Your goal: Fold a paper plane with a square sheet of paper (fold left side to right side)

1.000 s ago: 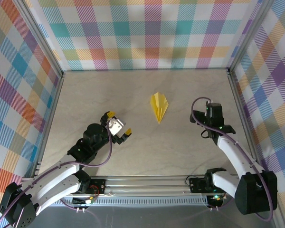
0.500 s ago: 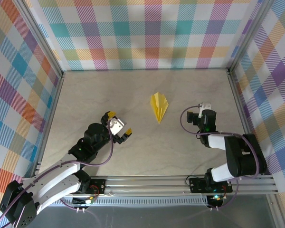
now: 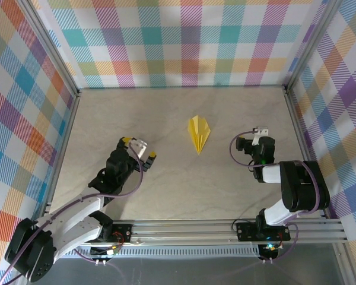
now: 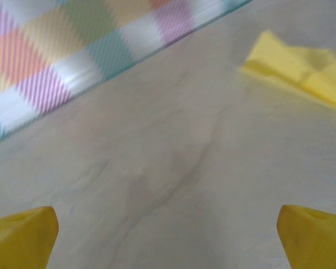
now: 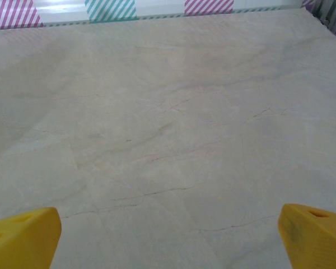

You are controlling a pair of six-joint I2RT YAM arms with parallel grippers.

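Observation:
The yellow sheet of paper lies as a narrow pointed paper plane (image 3: pixel 199 133) on the table's middle, tip toward me, wings fanned at the far end. My left gripper (image 3: pixel 139 148) hovers open to the plane's left, well apart from it. In the left wrist view the plane (image 4: pixel 302 64) lies at the upper right, beyond my open left gripper (image 4: pixel 168 241), whose yellow fingertips (image 4: pixel 22 235) frame bare table. My right gripper (image 3: pixel 251 138) sits to the plane's right, its arm folded back. The right wrist view has the right gripper (image 5: pixel 169 238) open over bare table.
The marbled grey table (image 3: pixel 166 113) is boxed in by checked walls (image 3: pixel 184 41) at the back and both sides. An aluminium rail (image 3: pixel 184 228) with the arm bases runs along the near edge.
The right arm has folded back toward its base, its gripper staying to the plane's right. The left gripper has drifted left and a little farther away. The plane has not moved.

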